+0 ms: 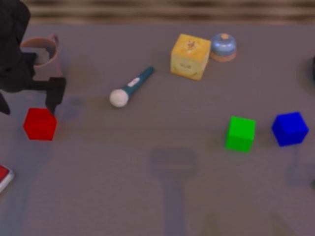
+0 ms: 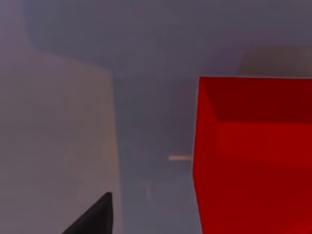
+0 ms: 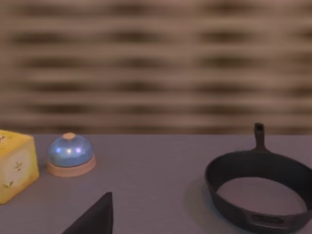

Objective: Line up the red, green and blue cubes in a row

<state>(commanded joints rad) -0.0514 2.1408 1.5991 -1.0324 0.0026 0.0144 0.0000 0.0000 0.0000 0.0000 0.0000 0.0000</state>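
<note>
My left arm [image 1: 15,54] hangs over the table's left side, its gripper [image 1: 51,101] just behind the red cube [image 1: 40,124]; I cannot tell whether the fingers are spread. The right arm sits parked off the right edge. Green cube [image 1: 240,133] and blue cube [image 1: 290,129] wait side by side far right. My worry: descending off-centre, a finger clips the red cube's top and skids it.

Grey table [image 1: 162,196] with scattered cubes
</note>
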